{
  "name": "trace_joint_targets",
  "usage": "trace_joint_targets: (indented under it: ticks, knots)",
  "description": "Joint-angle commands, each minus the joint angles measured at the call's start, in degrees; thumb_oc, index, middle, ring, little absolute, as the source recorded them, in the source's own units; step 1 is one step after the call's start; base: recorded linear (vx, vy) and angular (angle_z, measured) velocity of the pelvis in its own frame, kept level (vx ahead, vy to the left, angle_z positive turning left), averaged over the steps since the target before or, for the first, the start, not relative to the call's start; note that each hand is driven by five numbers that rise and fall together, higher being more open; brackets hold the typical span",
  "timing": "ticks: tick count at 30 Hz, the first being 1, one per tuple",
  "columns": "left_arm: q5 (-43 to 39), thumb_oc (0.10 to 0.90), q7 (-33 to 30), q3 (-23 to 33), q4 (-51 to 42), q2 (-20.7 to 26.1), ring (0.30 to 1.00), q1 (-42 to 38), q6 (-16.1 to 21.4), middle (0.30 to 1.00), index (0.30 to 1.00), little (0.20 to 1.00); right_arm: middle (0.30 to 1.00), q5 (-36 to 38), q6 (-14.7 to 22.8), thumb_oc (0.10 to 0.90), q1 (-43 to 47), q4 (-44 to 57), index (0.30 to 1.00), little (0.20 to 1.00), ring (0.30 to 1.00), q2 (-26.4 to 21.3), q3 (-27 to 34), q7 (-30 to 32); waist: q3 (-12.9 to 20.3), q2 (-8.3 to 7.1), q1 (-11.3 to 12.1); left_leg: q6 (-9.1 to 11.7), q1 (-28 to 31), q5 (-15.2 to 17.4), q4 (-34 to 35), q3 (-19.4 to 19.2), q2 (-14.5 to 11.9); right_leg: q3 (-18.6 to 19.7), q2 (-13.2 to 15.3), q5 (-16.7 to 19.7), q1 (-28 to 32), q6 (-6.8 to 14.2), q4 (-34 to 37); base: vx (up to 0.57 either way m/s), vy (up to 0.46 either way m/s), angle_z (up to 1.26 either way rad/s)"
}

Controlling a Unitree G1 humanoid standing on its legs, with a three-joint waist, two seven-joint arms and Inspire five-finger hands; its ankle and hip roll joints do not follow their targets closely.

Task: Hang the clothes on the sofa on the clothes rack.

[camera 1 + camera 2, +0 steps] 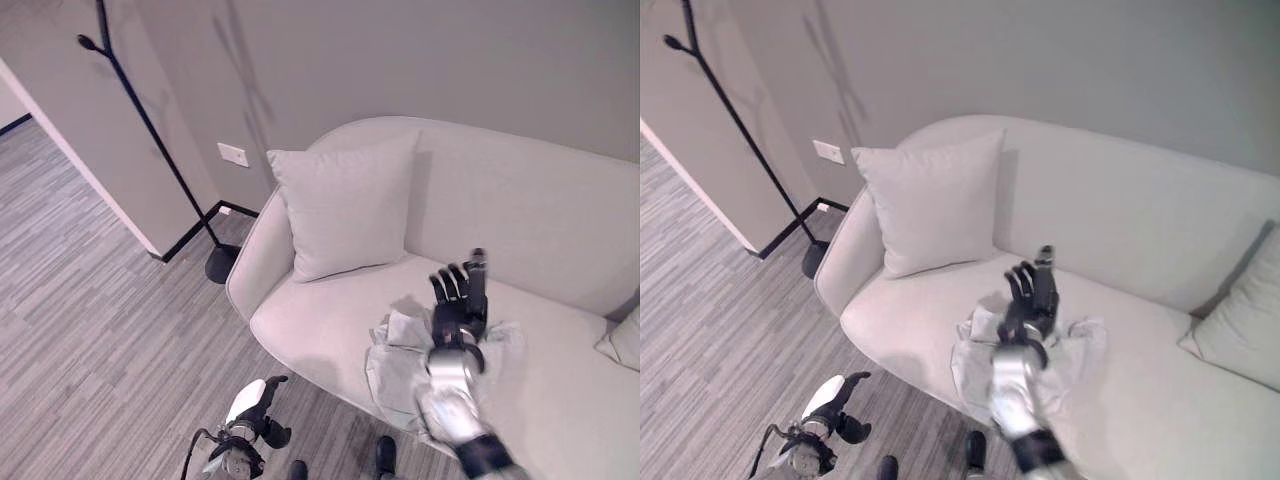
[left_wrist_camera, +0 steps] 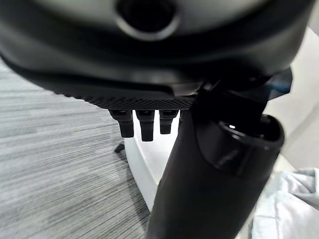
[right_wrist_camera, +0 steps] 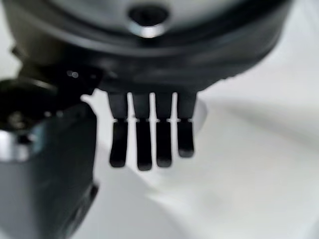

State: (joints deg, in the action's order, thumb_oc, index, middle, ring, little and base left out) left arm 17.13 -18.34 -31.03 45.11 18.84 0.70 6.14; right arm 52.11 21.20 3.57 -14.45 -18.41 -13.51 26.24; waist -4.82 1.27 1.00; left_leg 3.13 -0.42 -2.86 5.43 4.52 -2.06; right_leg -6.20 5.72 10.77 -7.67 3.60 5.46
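Observation:
A crumpled pale garment [image 1: 392,368] lies on the seat of the light grey sofa [image 1: 540,220], near its front edge. My right hand [image 1: 460,295] hovers just above the garment with its fingers straight and spread, holding nothing. In the right wrist view its fingers [image 3: 144,137] point straight out over the pale seat. The black clothes rack [image 1: 150,130] stands on the floor left of the sofa, its round base [image 1: 220,262] by the armrest. My left hand [image 1: 258,412] hangs low over the floor in front of the sofa, relaxed and empty.
A large grey cushion [image 1: 345,205] leans against the sofa's left backrest, and a second cushion [image 1: 1240,340] lies at the right end. A wall socket [image 1: 233,154] sits behind the rack. Grey striped floor [image 1: 90,320] spreads to the left.

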Motion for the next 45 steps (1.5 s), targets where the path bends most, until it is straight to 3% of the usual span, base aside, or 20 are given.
trace_joint_targets:
  ticks: [1,4,5,6,7,11,16,22,24,29,32,33,34,40,41,43,45]
  knots:
    - [2.2,0.8,-1.6,1.8,1.2,2.2,0.9,-2.7,2.8,0.9,0.9,0.9,0.9,-12.7,-1.0,0.8,1.9,7.3,0.9,0.9,0.9,-0.7,5.8,-1.8,1.5,0.0,-0.4,0.3,-1.3,3.5,-0.4,-1.1,0.6,1.8,-0.2,-6.2,4.3,2.8,-0.5,0.01,0.001,-0.06]
    - [2.9,0.8,-1.8,3.8,1.3,2.5,0.9,-1.8,3.3,0.9,0.9,0.9,0.9,-30.0,-6.8,0.8,-2.2,7.1,0.9,0.9,0.9,-4.9,8.0,0.7,1.3,-0.3,-0.9,0.2,-1.2,3.8,-0.4,-1.4,0.4,2.0,-0.2,-6.2,4.3,2.9,-0.5,0.01,0.0,-0.03]
    - [4.4,0.8,-2.6,4.5,1.5,2.7,0.9,-1.6,3.8,0.9,0.9,0.9,0.9,-45.0,-11.3,0.8,-3.6,6.1,0.9,0.9,0.9,-8.0,8.7,3.5,1.3,-0.38,-1.2,0.0,-1.0,4.0,-0.4,-1.6,0.3,2.3,-0.2,-6.4,4.3,3.0,-0.5,0.0,0.0,0.0]
    - [4.5,0.8,-2.7,4.5,1.6,2.6,0.9,-1.6,3.8,0.9,0.9,0.9,0.9,-45.2,-11.4,0.8,-3.6,6.2,0.9,0.9,0.9,-8.0,8.6,3.6,1.3,-0.35,-1.2,0.0,-1.0,4.1,-0.4,-1.6,0.3,2.3,-0.2,-6.4,4.3,3.0,-0.5,0.04,-0.012,-0.06]
    - [6.3,0.8,-3.5,4.6,1.8,2.6,0.9,-1.6,4.1,0.9,0.9,0.9,0.9,-56.6,-15.5,0.8,-3.8,5.1,0.9,0.9,0.9,-9.8,8.6,5.9,1.5,-0.43,-1.3,0.0,-0.8,4.3,-0.4,-1.7,0.1,2.4,-0.3,-6.6,4.5,3.0,-0.5,0.04,-0.014,-0.08]
    - [7.9,0.8,-5.2,3.1,2.1,2.3,0.9,-2.3,4.9,0.9,0.9,0.9,0.9,-71.1,-20.3,0.8,-0.5,-0.3,0.9,0.9,0.9,-11.5,5.5,9.5,1.1,-0.08,-1.0,-0.2,-0.8,4.3,-0.4,-1.4,0.1,2.4,-0.3,-6.8,4.5,3.1,-0.5,0.02,-0.006,-0.06]
    - [8.9,0.8,-6.3,1.7,1.3,3.1,0.9,-3.1,5.9,0.9,0.9,0.9,0.9,-75.9,-22.4,0.8,6.9,-13.6,0.9,0.9,0.9,-11.4,-2.5,9.3,-0.1,0.47,-0.3,-0.2,-1.6,3.9,-0.4,-0.8,0.4,2.0,-0.2,-6.7,4.0,3.2,-0.5,0.0,0.0,0.0]
    - [8.6,0.8,-7.5,0.7,2.1,3.5,0.9,-3.8,6.3,0.9,0.9,0.9,0.9,-73.2,-21.4,0.8,12.5,-25.3,0.9,0.9,0.9,-8.6,-7.3,9.8,-1.5,1.53,0.5,-0.1,-3.2,3.1,-0.4,0.4,0.8,1.2,0.2,-6.5,3.0,3.3,-0.5,-0.03,-0.011,0.14]
    - [7.5,0.8,-9.0,-1.0,2.9,3.2,0.9,-5.5,6.1,0.9,0.9,0.9,0.9,-69.4,-21.7,0.8,19.0,-33.8,0.9,0.9,0.9,-6.3,-11.0,10.2,-2.8,3.06,1.6,-0.2,-5.6,2.0,-0.4,1.5,1.6,0.5,0.7,-5.9,1.4,3.5,-0.5,-0.05,0.004,0.24]
    - [7.8,0.8,-10.2,-3.3,2.8,2.6,0.9,-7.9,6.3,0.9,0.9,0.9,0.9,-71.9,-24.6,0.8,24.3,-43.5,0.9,0.9,0.9,-4.9,-15.8,10.2,-3.8,4.67,2.8,-0.2,-7.6,1.1,-0.4,2.5,2.3,-0.3,1.2,-5.4,-0.1,3.6,-0.5,-0.02,0.013,0.17]
    - [9.0,0.8,-10.6,-6.1,0.6,3.3,0.9,-9.7,6.7,0.9,0.9,0.9,0.9,-73.9,-27.4,0.8,27.8,-54.9,0.9,0.9,0.9,-3.6,-18.4,9.3,-5.0,7.17,4.4,-0.1,-9.8,0.0,-0.4,3.5,3.4,-1.5,2.0,-4.9,-1.5,3.8,-0.5,-0.03,0.035,0.14]
    - [9.0,0.8,-10.6,-6.1,0.6,3.3,0.9,-9.7,6.7,0.9,0.9,0.9,0.9,-73.9,-27.4,0.8,27.8,-54.9,0.9,0.9,0.9,-3.6,-18.4,9.3,-4.9,7.17,4.4,-0.1,-9.8,0.0,-0.4,3.5,3.4,-1.5,2.0,-4.9,-1.5,3.8,-0.5,0.0,0.044,0.28]
    - [9.4,0.8,-9.9,-7.3,-2.9,4.4,0.9,-9.3,6.9,0.9,0.9,0.9,0.9,-73.5,-28.3,0.8,28.4,-59.0,0.9,0.9,0.9,-3.3,-18.1,8.6,-5.2,8.87,5.5,0.0,-10.7,-0.6,-0.4,3.9,4.0,-2.3,2.4,-4.8,-2.0,4.0,-0.5,0.02,0.051,0.22]
    - [11.5,0.8,-8.1,-8.8,-3.7,4.0,0.9,-8.7,6.1,0.9,0.9,0.9,0.9,-78.0,-31.9,0.8,25.0,-65.9,0.9,0.9,0.9,-2.7,-18.7,5.0,-5.0,13.19,6.7,0.2,-12.4,-1.6,-0.4,5.6,5.4,-4.2,3.8,-4.7,-2.6,4.5,-0.5,0.02,0.042,0.19]
    - [11.5,0.8,-8.1,-8.8,-3.7,4.0,0.9,-8.7,6.1,0.9,0.9,0.9,0.858,-78.0,-31.9,0.772,25.0,-65.9,0.858,0.858,0.858,-2.7,-18.7,5.0,-5.0,13.22,6.7,0.2,-12.4,-1.6,-0.4,5.6,5.4,-4.3,3.8,-4.7,-2.6,4.5,-0.5,0.02,0.035,0.15]
    - [11.6,0.8,-7.7,-8.3,-4.0,3.8,0.9,-8.2,5.8,0.9,0.9,0.9,0.3,-77.7,-32.1,0.4,23.8,-67.0,0.3,0.3,0.3,-2.3,-17.7,4.0,-5.0,14.0,6.7,0.2,-12.4,-1.7,-0.4,5.7,5.6,-4.5,4.0,-4.7,-2.5,4.5,-0.5,0.01,0.027,0.08]
    - [11.5,0.8,-6.9,-7.4,-5.7,4.3,0.9,-7.1,5.6,0.9,0.9,0.9,0.3,-76.8,-32.2,0.4,22.7,-67.4,0.3,0.3,0.3,-2.4,-16.1,3.2,-5.1,14.84,6.5,0.3,-12.4,-1.7,-0.4,5.4,5.9,-4.3,4.2,-4.7,-2.5,4.7,-0.5,0.01,0.039,0.05]
